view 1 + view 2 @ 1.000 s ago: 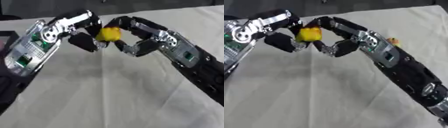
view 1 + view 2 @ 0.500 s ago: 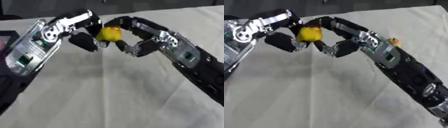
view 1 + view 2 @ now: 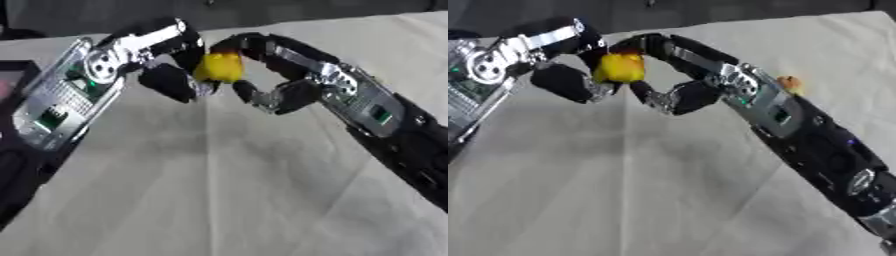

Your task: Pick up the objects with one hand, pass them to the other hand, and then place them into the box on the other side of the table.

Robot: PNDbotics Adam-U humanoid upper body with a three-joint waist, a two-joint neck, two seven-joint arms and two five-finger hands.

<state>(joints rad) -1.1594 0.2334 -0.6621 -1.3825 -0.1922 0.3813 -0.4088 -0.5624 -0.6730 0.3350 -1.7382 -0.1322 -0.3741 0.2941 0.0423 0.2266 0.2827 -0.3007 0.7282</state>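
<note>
A small yellow object (image 3: 219,67) is held up above the white tablecloth, between my two hands. My left hand (image 3: 164,79) comes in from the left, with its fingers curled over the object's top and left side. My right hand (image 3: 282,94) comes in from the right; its fingers arch over the top of the object and its thumb sits below it. Both hands touch the object. A dark box (image 3: 16,76) with a pinkish inside shows at the left edge.
A small orange thing (image 3: 787,83) lies on the cloth just behind my right forearm. The white cloth (image 3: 201,190) covers the table in front of the hands. The table's dark far edge runs along the top.
</note>
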